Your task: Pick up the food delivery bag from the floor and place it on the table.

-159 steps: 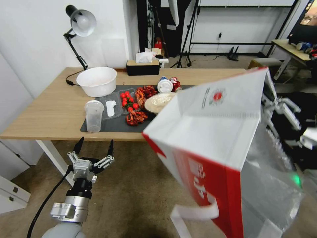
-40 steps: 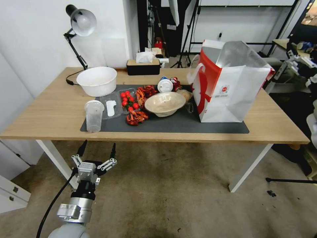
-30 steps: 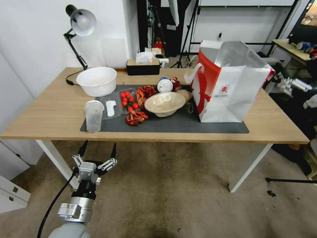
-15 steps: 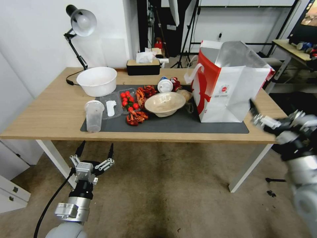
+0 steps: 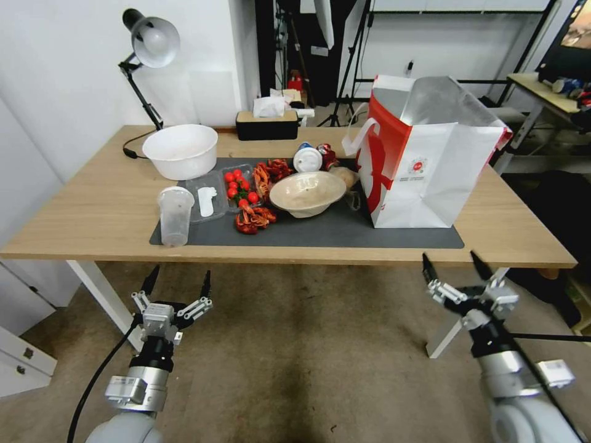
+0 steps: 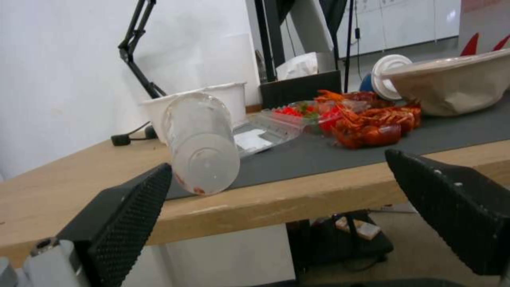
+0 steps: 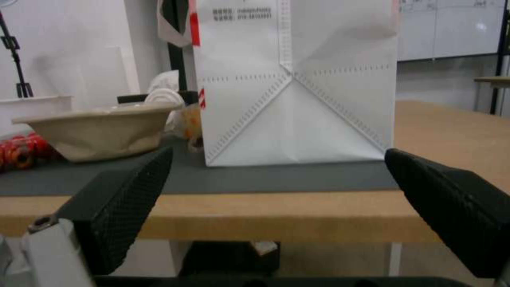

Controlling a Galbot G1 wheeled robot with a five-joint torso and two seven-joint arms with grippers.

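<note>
The food delivery bag (image 5: 425, 163) stands upright on the right end of the dark mat on the table (image 5: 92, 209), white and red with a foil lining, its top open. The right wrist view faces the bag's white side panel (image 7: 295, 95) from table-edge height. My right gripper (image 5: 457, 268) hangs open in front of the table's right part, below its edge, with nothing between its fingers. My left gripper (image 5: 177, 283) is open and empty below the front edge at the left, over the carpeted floor (image 5: 308, 357).
On the mat lie a beige bowl (image 5: 306, 192), crayfish (image 5: 253, 218), tomatoes (image 5: 240, 184) and a clear cup (image 5: 175, 215). A white bowl (image 5: 180, 151), a tissue box (image 5: 266, 125) and a lamp (image 5: 148, 46) stand behind. White table legs (image 5: 458, 320) are near my right gripper.
My right arm has let go of the bag, drawn back from beside it and dropped below the table's front edge. The bag stays standing on the mat. The left arm has hardly moved.
</note>
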